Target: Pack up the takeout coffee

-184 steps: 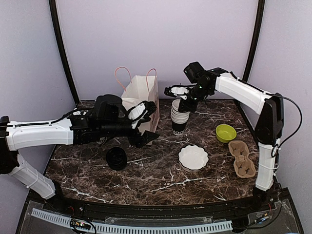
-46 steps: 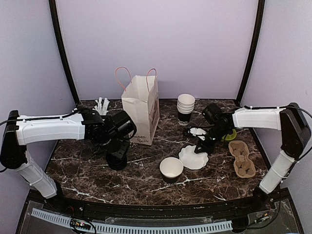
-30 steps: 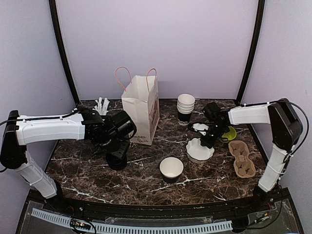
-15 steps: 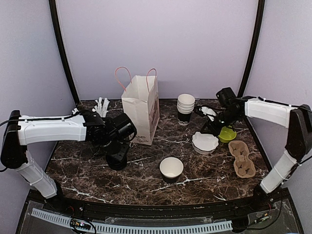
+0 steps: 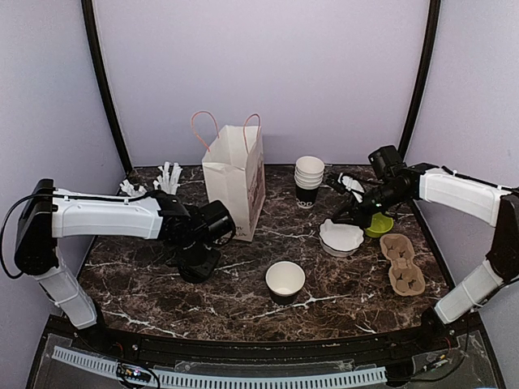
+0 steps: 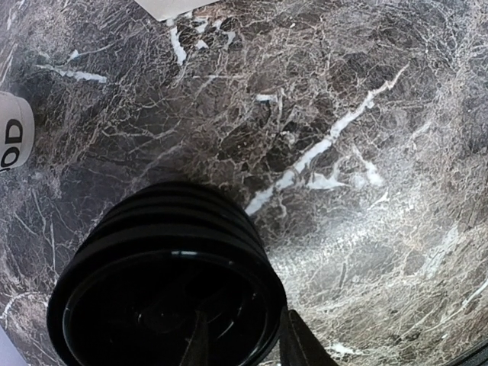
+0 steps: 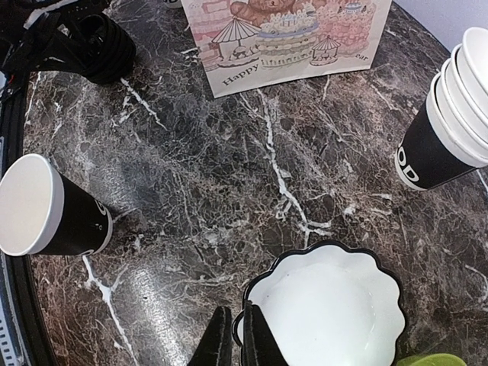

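Note:
No lidded takeout coffee shows in any view. A lone lidless black paper cup [image 5: 285, 279] with a white lining stands front centre; it also shows in the right wrist view [image 7: 46, 210]. A stack of black lids [image 5: 193, 266] lies at the left. My left gripper [image 5: 200, 253] is over it, with one finger inside the top lid [image 6: 164, 305] and one outside its rim, apart. My right gripper [image 5: 339, 219] is nearly shut above the rim of a white scalloped dish [image 5: 342, 237], which also shows in the right wrist view [image 7: 335, 309].
A white paper bag [image 5: 235, 182] with pink handles stands at the back. A stack of lidless cups [image 5: 308, 182] is beside it. A green bowl [image 5: 378, 226] and a cardboard cup carrier [image 5: 403, 263] are at the right. White sticks [image 5: 169, 173] are at the back left.
My right gripper took the scalloped dish and moved it back and to the right, toward the green bowl. My left gripper has come down from by the paper bag to the lid stack.

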Robot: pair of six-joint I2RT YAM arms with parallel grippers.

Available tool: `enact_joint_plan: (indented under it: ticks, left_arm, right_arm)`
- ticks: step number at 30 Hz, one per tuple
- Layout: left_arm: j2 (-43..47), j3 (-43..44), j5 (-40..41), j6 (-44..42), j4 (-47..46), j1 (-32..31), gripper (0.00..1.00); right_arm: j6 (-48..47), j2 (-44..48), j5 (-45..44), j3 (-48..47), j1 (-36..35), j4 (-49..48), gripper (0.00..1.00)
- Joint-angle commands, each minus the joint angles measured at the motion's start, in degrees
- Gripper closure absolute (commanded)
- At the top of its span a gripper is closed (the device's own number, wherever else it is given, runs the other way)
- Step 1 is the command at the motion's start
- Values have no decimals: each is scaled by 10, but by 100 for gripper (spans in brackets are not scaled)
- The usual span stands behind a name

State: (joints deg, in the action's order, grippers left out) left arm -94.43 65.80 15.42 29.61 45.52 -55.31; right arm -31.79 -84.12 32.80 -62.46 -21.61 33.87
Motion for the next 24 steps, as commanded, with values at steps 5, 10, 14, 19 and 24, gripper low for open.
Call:
enact_joint_plan:
  ticks: [5, 10, 14, 19, 24]
  left_arm:
    - [2, 19, -2, 6, 5, -2, 61]
    - [13, 27, 4, -3, -2, -5, 54]
    - [55, 58, 44, -10, 24, -6, 57]
    - [83, 83, 119, 21, 102, 15, 58]
    - [91, 51, 106, 33, 114, 45, 54]
  right_arm:
    - [-11, -1, 16, 9, -2, -7, 92]
    - [-16, -12, 19, 5, -2, -1, 92]
    - [-17, -13, 22, 8, -2, -1, 92]
    - [-20, -15, 15, 12, -2, -2, 92]
    - [-22, -14, 7, 16, -2, -5, 92]
